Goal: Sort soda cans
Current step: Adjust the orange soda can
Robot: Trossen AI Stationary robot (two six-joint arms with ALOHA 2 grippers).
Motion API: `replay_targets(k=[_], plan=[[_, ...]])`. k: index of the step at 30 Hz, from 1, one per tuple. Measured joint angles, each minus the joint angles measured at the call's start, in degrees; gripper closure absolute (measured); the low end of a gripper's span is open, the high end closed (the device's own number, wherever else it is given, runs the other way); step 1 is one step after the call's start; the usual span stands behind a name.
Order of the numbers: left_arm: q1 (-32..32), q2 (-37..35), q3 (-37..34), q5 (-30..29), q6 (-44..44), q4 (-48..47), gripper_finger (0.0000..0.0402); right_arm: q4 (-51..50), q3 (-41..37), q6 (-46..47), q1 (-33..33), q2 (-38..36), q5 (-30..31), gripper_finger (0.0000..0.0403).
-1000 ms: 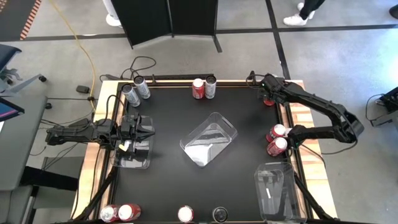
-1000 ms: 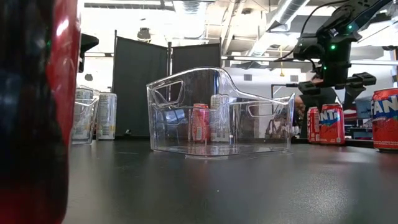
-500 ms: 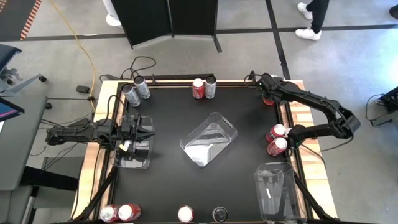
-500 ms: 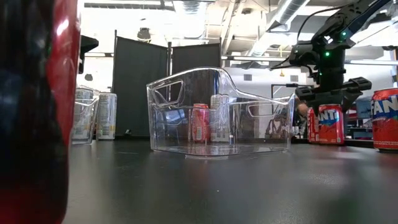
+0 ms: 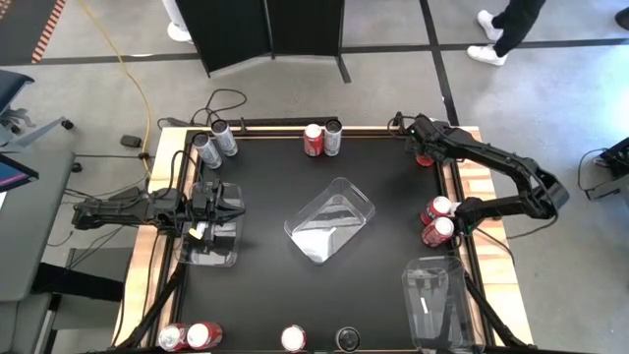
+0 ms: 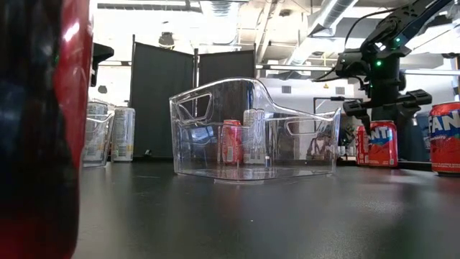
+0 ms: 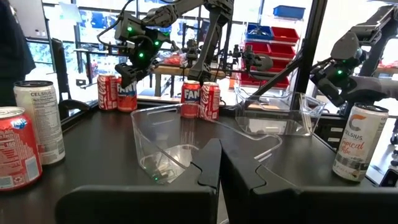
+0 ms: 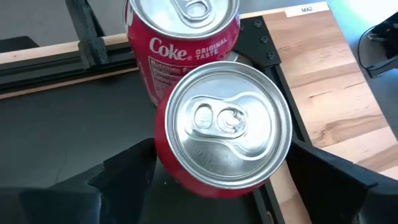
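Hovering over the far right corner of the table, the right gripper (image 5: 426, 149) has its fingers spread wide on either side of a red can (image 8: 222, 132), whose silver top fills the wrist view. Nothing is clamped yet; the dark fingers (image 8: 121, 168) stand clear of the can's wall on both sides. A Coke can (image 8: 181, 37) stands touching it, just behind, so the pair sit tight together against the table's raised black edge (image 5: 439, 182), with the wooden side board (image 8: 339, 93) right alongside.

This looks like the approach to a pick: the gripper is lined up above the can and has yet to drop and close. The next move, I'd say, calls for a straight descent so the fingers slide past the can's shoulders without nudging the Coke can, then a firm squeeze and a lift high enough to clear the edge rail.

Room is scarce in that corner: rail on one side, neighbour can on the other. Toward the middle the black tabletop (image 5: 265, 197) is open, with a clear tray (image 5: 330, 220) at its centre and another (image 5: 433, 300) at the near right. Two more red cans (image 5: 437, 220) stand by the right arm's base, worth avoiding on the swing back.

The left gripper (image 5: 234, 200) waits at the left side, fingers closed on nothing, above a third tray (image 5: 208, 246).
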Motion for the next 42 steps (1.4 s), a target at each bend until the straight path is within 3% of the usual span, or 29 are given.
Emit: replay_targets(k=[12,24,42], plan=[[0.0,0.0,0.0,0.0,0.0,0.0,0.0399,-0.4,0.0,-0.2,0.0,0.0,0.0,0.0039],[0.0,0.0,0.0,0.0,0.0,0.0,0.0399,-0.8,0.0,-0.3,-0.3,0.0,-0.1,0.0094],[0.0,0.0,0.0,0.0,0.0,0.0,0.0399,-0.9,0.0,-0.9,-0.3,0.0,-0.1,0.0096]])
